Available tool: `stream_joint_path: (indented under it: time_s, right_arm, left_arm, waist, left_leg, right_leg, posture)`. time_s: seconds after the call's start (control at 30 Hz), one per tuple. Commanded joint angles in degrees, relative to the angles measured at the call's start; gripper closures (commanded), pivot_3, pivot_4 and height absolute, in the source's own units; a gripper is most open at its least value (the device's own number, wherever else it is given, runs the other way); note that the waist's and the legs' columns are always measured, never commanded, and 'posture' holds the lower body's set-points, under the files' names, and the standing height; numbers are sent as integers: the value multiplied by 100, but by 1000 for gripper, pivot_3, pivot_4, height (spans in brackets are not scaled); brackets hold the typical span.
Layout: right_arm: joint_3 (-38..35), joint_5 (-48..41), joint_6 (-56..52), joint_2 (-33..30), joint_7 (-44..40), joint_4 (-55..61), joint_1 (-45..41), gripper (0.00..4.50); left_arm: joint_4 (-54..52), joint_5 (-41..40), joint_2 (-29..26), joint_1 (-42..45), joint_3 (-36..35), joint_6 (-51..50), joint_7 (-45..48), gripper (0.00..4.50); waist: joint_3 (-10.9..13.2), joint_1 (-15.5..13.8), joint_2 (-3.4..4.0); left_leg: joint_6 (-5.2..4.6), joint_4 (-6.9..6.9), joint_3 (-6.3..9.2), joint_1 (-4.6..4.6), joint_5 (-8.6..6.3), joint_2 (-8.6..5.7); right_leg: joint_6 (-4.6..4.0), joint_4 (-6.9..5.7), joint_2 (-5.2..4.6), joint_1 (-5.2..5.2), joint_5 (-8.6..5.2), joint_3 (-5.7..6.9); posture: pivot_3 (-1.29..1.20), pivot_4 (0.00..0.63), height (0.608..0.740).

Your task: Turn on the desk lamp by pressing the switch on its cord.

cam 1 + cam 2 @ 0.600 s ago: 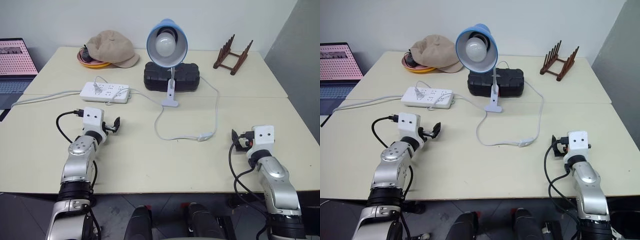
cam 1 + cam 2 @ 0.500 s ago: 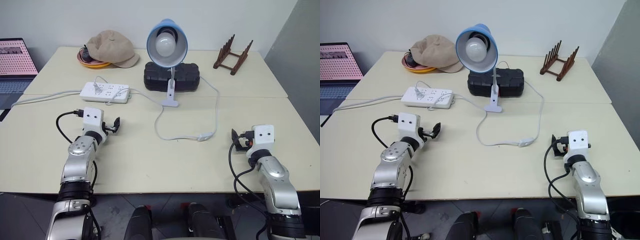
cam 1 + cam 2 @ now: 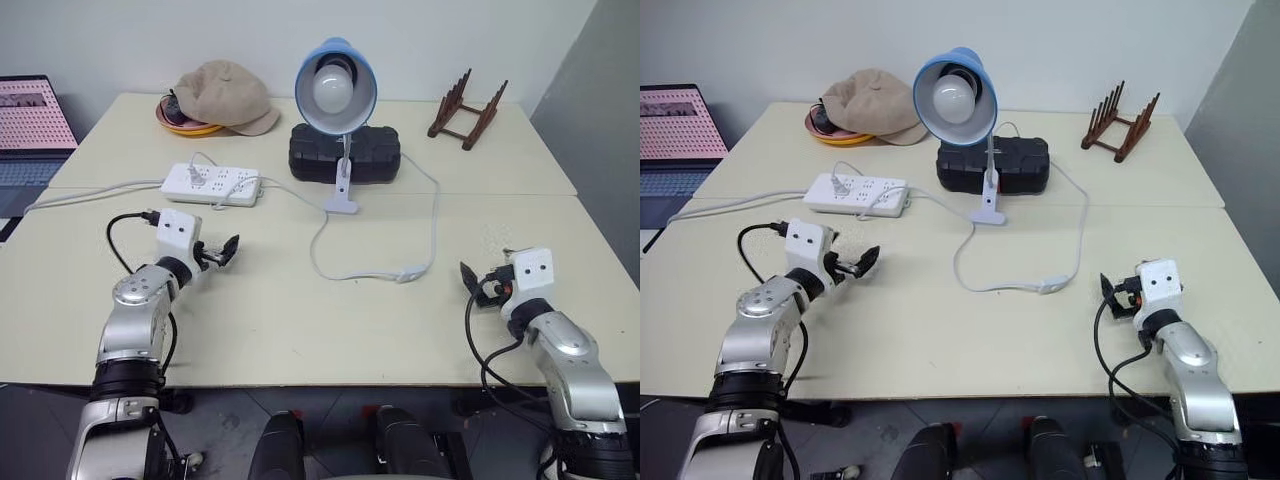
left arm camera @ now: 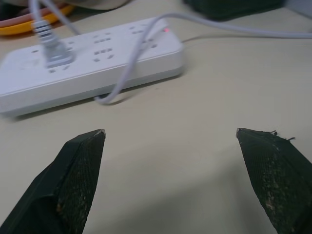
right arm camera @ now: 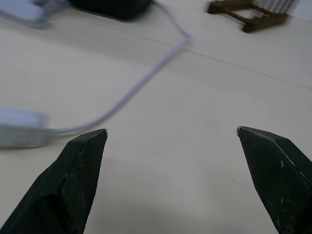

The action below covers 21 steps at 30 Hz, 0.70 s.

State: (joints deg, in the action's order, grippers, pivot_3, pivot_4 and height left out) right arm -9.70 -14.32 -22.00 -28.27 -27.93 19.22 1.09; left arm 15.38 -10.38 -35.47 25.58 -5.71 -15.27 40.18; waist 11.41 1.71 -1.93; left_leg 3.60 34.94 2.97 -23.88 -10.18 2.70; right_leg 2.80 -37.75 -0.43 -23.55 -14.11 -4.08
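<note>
Jaws wide on both sides, nothing held. Left gripper [image 3: 226,250] hovers over bare tabletop [image 3: 270,330] at front left, pointing forward and toward the middle; power strip [image 3: 211,184] lies just beyond it, one plug in its sockets, small red light on. Right gripper [image 3: 472,285] hovers over front right of the tabletop, fingertips [image 5: 80,161] spread, empty.

Desk lamp [image 3: 336,90] stands at centre back, blue shade facing the camera, white bulb unlit, clip base sitting on the tabletop in front of a black case [image 3: 345,153]. Cord [image 3: 433,225] runs from behind the lamp down the right side, then curves left; another stretch loops from the power strip past the lamp base and down to meet it. Switch [image 3: 408,272] lies flat on the tabletop at centre right, between the two grippers, nearer the right one, touching neither.

Back left: beige cap [image 3: 220,93] resting on a yellow-orange dish. Back right: wooden rack [image 3: 466,108]. Laptop [image 3: 30,125] at far left edge, screen lit.
</note>
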Motion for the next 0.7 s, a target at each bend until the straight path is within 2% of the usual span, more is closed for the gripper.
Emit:
stream_joint_path:
  time_s: [0.03,0.1,0.23,0.3,0.37,0.47,0.7]
  right_arm:
    - [-135,-990,-574,-468,-957,880,280,32]
    - [-180,-1269,-815,-702,-1195,1089,450,32]
    - [-369,-1722,-1195,-884,-1283,1438,775,32]
    - [-390,-1667,-1197,-798,-1091,1520,863,32]
    - [-418,-1592,-1168,-584,-767,1651,1023,32]
    - [-477,-1343,-1048,-220,-204,1802,1319,32]
    - [-617,-1166,-910,110,224,2065,1817,32]
  left_arm:
    - [-371,-141,-372,643,622,-216,1377,0]
    - [-335,-121,-407,972,952,-306,1853,0]
    - [-264,9,-82,1708,1659,-258,2531,0]
    - [-52,193,247,2008,1929,-75,2500,0]
    - [115,259,836,2267,2203,-15,2425,0]
    - [400,578,1373,2344,2613,420,2384,0]
    - [876,946,1941,2329,2856,800,2123,0]
  waist:
    - [0,-1,0]
    - [-1,10,-1]
    - [-1,4,-2]
    - [-1,7,-1]
    - [0,4,-2]
    - [-1,1,-4]
    - [-1,83,-2]
  left_leg:
    - [0,0,-1,-1,0,0]
    - [0,1,-1,-2,0,-1]
    - [0,2,-3,-3,-1,-2]
    - [0,2,-4,-3,-1,-2]
    - [-1,2,-3,-4,-1,-2]
    - [-1,4,-2,-7,-1,-4]
    - [-2,0,0,-7,-2,-1]
  right_leg:
    - [0,3,-1,1,0,0]
    - [0,6,-3,2,0,-1]
    - [0,10,-4,3,0,-1]
    - [0,10,-4,3,0,-1]
    - [1,10,-3,3,0,-1]
    - [2,10,-3,1,-1,-1]
    - [3,2,3,-9,-2,-5]
  posture:
    - [0,150,740]
    - [0,150,740]
    - [0,150,740]
    - [0,150,740]
    - [0,150,740]
    - [0,150,740]
    - [0,150,740]
